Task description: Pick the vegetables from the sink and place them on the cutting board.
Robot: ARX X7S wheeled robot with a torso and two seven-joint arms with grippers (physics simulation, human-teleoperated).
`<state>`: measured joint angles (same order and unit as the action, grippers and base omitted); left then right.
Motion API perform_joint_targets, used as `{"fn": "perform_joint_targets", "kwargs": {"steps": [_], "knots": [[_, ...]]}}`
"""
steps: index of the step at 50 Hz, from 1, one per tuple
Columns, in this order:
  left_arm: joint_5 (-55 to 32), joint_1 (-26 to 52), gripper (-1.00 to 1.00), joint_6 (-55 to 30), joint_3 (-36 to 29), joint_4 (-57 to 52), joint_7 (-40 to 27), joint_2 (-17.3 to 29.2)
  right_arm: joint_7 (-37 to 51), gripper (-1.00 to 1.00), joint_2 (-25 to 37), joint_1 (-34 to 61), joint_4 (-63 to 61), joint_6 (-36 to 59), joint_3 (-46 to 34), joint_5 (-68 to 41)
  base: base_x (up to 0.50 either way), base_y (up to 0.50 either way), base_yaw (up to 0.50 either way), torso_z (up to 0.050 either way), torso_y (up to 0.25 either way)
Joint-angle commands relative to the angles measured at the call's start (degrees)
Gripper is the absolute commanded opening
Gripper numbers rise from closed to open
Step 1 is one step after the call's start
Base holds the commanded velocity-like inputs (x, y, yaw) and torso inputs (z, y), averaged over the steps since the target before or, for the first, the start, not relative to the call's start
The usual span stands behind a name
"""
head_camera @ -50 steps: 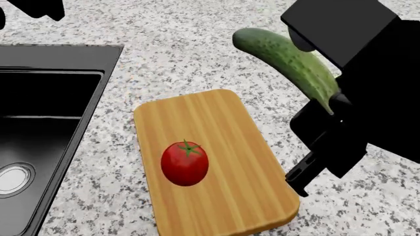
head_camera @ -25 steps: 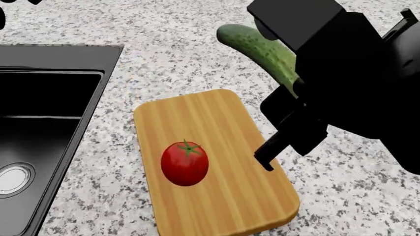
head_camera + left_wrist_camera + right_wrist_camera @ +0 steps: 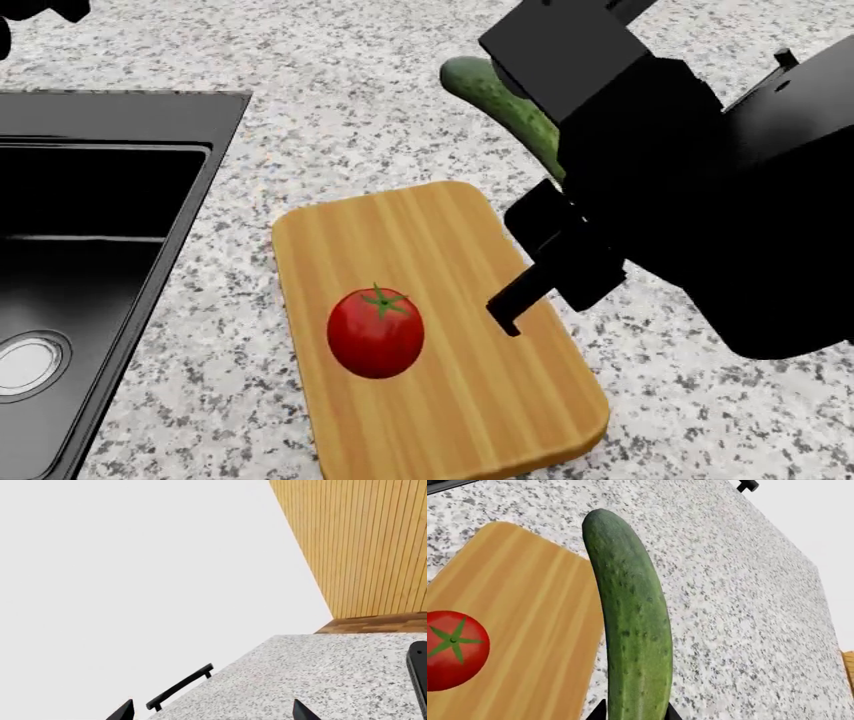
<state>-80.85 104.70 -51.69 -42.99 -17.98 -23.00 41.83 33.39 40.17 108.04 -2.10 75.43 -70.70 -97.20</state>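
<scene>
A: The right arm has swung in from the right edge of the head view over the last second, and its right hand point(image 3: 541, 215) now hangs over the right edge of the cutting board point(image 3: 441, 400). The cucumber point(image 3: 630, 630) came with it and is still clamped between the fingers, held in the air.

B: So the tomato point(image 3: 375, 332) is done?

A: It sits on the board's middle, unmoved. Judging by that, only the cucumber is left, and it looks close to being set down beside the tomato.

B: What can't be made out?

A: In the head view the arm hides the near part of the cucumber; about its far half shows. The sink point(image 3: 80, 260) is cut off at the left edge, with one drain in sight. The left hand point(image 3: 210, 712) shows just two fingertips, set apart, over the counter point(image 3: 320, 680), holding nothing that can be seen.
</scene>
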Motion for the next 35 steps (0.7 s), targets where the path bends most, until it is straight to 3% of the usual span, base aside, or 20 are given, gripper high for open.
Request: {"fn": "perform_joint_targets", "kwargs": {"steps": [1,35], "knots": [[-0.54,0.07,1.0,-0.2,0.11,-0.27,-0.05,0.05,3.85,-1.0,-1.17,-2.44,0.33,-1.91,-0.35,-0.88,0.0,0.0,0.0,0.0,0.0],[-1.68,0.12,1.0,-0.57,0.45,-0.72,-0.34,0.34,15.17,-1.0,1.95,-7.42,-6.53,-6.68,-0.56,-14.3,0.0,0.0,0.0,0.0,0.0]]}}
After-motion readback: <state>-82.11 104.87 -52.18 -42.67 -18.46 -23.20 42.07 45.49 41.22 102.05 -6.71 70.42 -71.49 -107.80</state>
